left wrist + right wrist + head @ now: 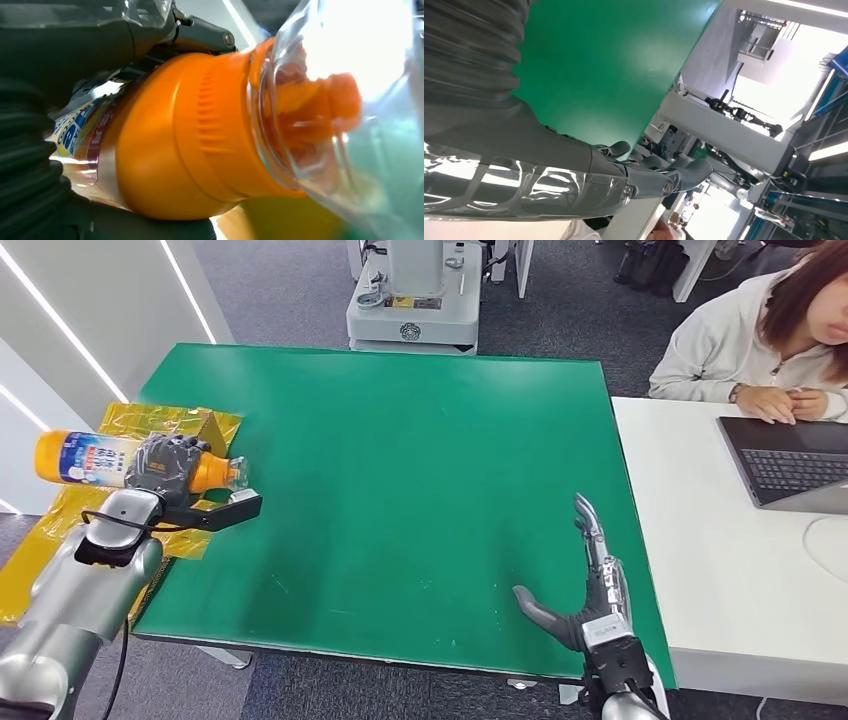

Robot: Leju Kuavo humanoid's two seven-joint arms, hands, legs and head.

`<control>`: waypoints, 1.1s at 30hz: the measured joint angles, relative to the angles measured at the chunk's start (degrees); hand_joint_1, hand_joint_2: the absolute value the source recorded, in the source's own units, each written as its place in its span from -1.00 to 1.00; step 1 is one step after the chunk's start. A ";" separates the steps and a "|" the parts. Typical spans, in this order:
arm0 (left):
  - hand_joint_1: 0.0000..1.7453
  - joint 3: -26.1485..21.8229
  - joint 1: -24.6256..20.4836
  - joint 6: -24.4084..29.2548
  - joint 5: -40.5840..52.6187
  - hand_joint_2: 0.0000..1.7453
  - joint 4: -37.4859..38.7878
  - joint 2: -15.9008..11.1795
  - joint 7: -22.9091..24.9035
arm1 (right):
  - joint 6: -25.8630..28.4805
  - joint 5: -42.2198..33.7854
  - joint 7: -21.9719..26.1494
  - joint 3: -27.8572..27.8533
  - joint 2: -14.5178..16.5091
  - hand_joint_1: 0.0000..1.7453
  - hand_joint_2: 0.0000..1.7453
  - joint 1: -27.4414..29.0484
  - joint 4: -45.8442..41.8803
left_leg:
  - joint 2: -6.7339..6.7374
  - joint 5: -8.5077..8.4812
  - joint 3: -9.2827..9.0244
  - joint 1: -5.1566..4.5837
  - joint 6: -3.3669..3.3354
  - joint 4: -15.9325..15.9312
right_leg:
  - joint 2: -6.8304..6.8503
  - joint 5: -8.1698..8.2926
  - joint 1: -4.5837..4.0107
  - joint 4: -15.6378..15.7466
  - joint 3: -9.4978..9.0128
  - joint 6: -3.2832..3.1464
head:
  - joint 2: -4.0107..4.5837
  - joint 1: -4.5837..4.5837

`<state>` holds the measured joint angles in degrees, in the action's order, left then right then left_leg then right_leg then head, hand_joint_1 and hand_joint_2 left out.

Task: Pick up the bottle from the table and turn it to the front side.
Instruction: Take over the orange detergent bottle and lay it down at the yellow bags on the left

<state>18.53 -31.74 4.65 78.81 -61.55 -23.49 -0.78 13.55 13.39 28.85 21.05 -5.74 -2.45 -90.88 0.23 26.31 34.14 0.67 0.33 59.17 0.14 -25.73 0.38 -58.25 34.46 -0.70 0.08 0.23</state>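
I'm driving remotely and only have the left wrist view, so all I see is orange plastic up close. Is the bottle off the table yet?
Observer: Yes. In the head view the left hand grips the bottle in the air, lying on its side above the left end of the green table.
Operator: What's under it?
Observer: Crinkled yellow wrapping lies below and behind it, on the table.
Operator: Which way does the cap end point?
Observer: Toward the middle of the table; the labelled end points away from it.
Operator: And the right hand?
Observer: The right hand is open, fingers straight, over the near right corner of the table, holding nothing.
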 joint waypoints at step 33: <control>-1.00 2.63 -4.96 -9.32 -16.53 1.00 23.48 2.49 -4.98 | -3.01 -1.52 -1.98 3.01 0.54 -1.00 1.00 -8.24 4.80 | 0.08 -0.04 -0.10 0.01 0.04 -0.03 | -0.07 0.07 0.01 -0.03 -0.06 -0.08 | 0.01 -0.01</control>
<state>21.16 -36.70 -4.67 62.28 -38.06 -21.00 -5.75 10.54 11.87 26.87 24.05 -5.20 -10.70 -86.08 0.31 26.27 34.04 0.68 0.36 59.14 0.08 -25.67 0.39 -58.28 34.41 -0.78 0.09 0.22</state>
